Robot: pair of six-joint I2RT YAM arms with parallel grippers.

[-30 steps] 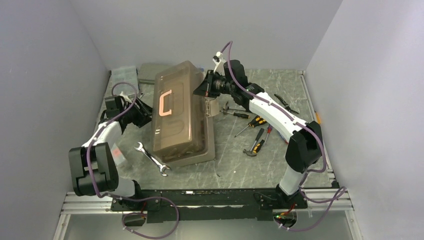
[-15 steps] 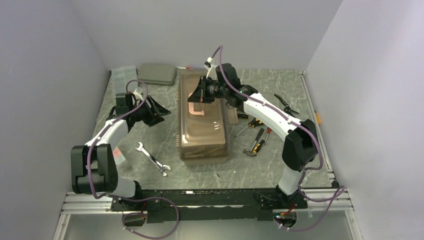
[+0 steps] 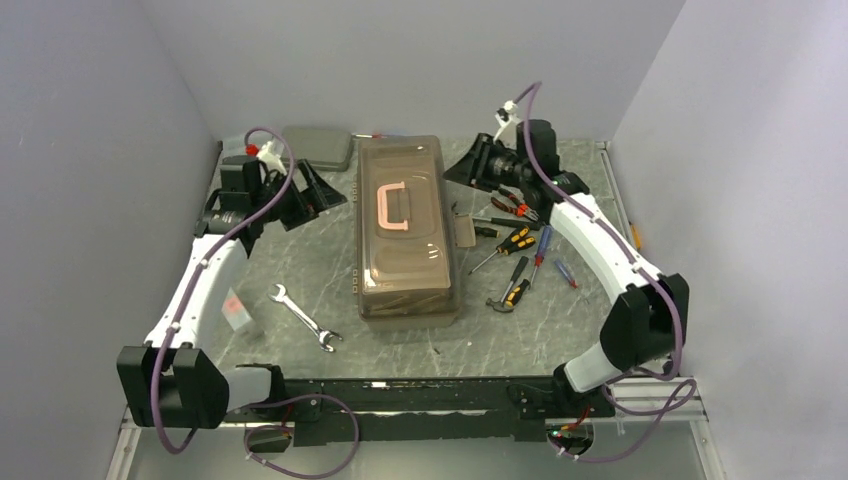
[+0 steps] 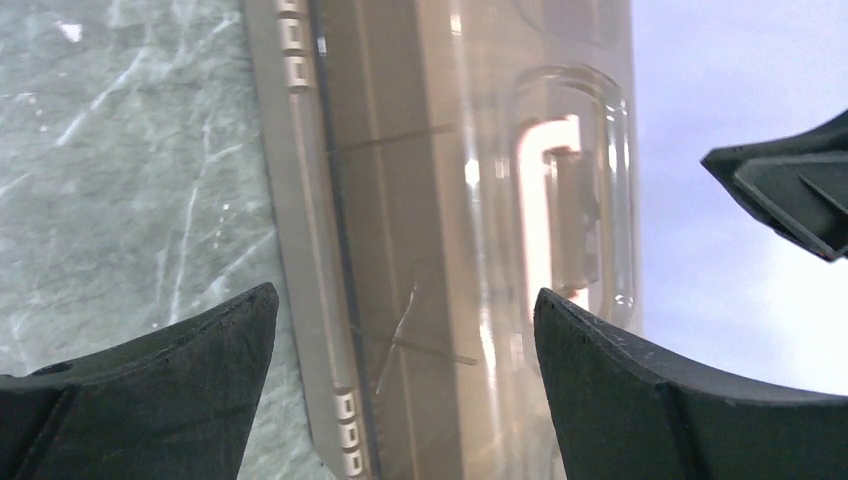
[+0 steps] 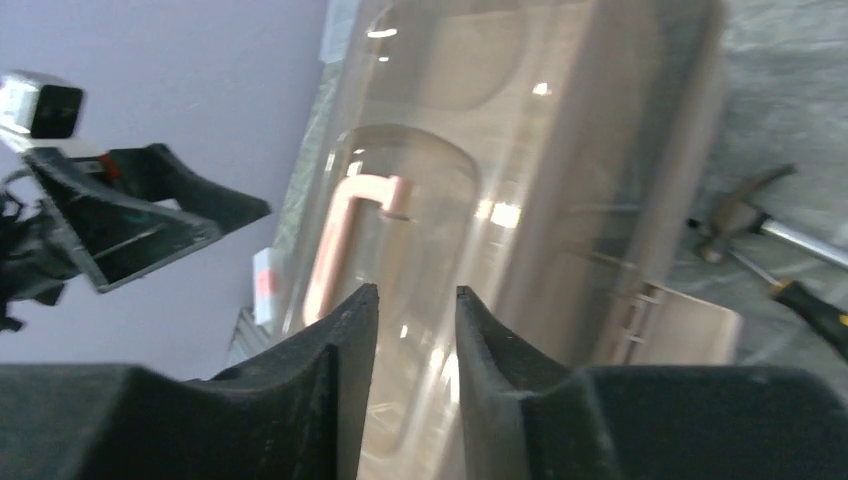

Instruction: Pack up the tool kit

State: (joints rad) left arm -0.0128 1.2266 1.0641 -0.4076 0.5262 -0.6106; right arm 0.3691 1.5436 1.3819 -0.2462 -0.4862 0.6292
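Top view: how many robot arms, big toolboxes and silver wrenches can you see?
Robot arms: 2 (left arm, right arm)
Toolbox: 1
Wrench: 1
Total: 4

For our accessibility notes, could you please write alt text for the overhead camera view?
A closed tan toolbox with a pink handle stands on the table; the left gripper, wide open, and the right gripper, slightly open, flank it empty. A wrench lies to its left; screwdrivers, a hammer and pliers lie to its right.
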